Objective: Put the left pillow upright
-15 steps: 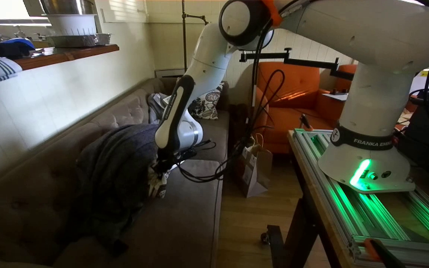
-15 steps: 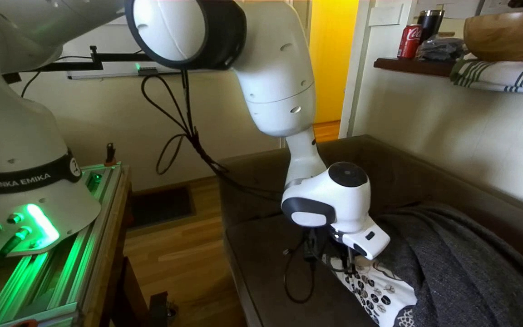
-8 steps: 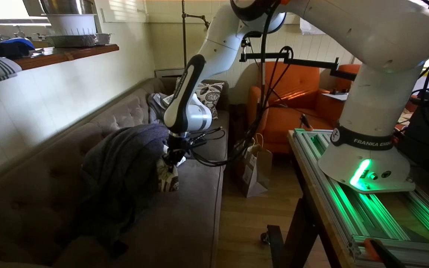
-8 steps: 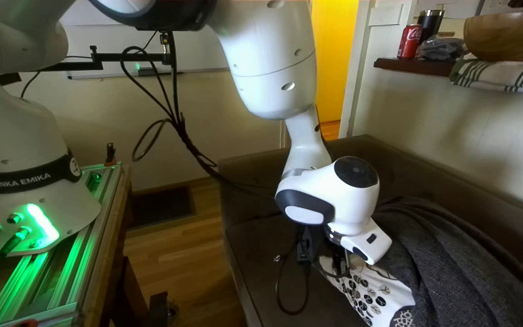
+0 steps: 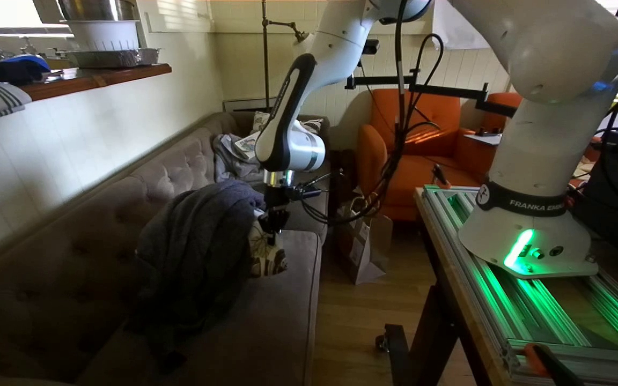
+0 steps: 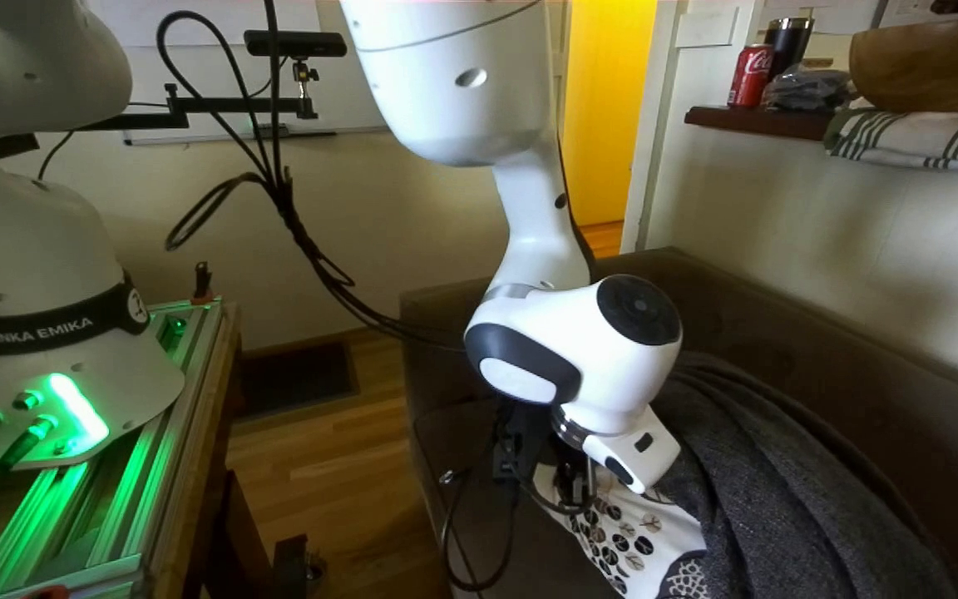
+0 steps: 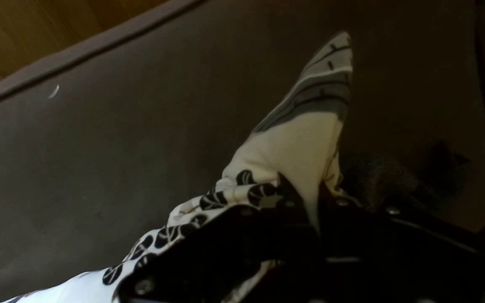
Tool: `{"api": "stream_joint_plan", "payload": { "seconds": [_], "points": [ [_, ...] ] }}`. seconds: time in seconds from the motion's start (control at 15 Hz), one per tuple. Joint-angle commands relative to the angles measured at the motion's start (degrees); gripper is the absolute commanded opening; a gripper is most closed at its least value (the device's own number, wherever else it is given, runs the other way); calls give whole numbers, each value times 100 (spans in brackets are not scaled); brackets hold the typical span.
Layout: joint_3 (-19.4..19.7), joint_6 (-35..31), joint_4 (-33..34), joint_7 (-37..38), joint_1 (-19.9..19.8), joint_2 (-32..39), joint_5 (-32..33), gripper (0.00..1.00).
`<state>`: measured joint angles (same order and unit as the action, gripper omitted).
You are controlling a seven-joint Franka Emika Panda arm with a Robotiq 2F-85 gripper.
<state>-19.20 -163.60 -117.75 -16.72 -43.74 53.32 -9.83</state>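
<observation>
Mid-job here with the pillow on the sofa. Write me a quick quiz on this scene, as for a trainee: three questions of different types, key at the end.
1. Fill in the blank: a dark ____ hides part of the leaf-print pillow nearest the jaws in both exterior views.
2. Multiple choice: what colour is the armchair behind the paper bag?
A) blue
B) orange
C) green
3. True or false: the jaws stand wide open, well clear of that pillow.

Key:
1. blanket
2. B
3. False: in the wrist view they pinch a fold of it.
</observation>
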Motion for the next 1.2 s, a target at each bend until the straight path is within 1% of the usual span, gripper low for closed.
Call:
{"api": "stream_joint_plan", "payload": {
  "seconds": [0.0, 0.13, 0.2, 0.27, 0.47, 0.53, 0.6, 0.67, 0.8, 0.87, 0.93, 1.13],
  "points": [
    [-127, 807, -1283, -119, -244, -1074, -146, 3],
    [20, 1201, -1592, 79, -84, -1524, -238, 3],
    [55, 1415, -1712, 438, -39, -1774, -94, 3],
    [82, 1581, -1719, 741, 22, -1976, -107, 3],
    [-113, 1509, -1820, 1142, -12, -2656, -259, 2],
    [119, 1510, -1781, 949, 356, -2911, -685, 2],
    [103, 1513, -1705, 960, 435, -3109, -880, 2],
    [242, 1427, -1637, 1048, 676, -3304, -1014, 2],
    [508, 1159, -1404, 1101, 1135, -3490, -1239, 2],
    [635, 1130, -1265, 1128, 1348, -3554, -1339, 2],
    [834, 882, -1129, 1200, 1633, -3558, -1323, 2],
    [1538, 198, -735, 1629, 2499, -3406, -824, 2]
  ]
}}
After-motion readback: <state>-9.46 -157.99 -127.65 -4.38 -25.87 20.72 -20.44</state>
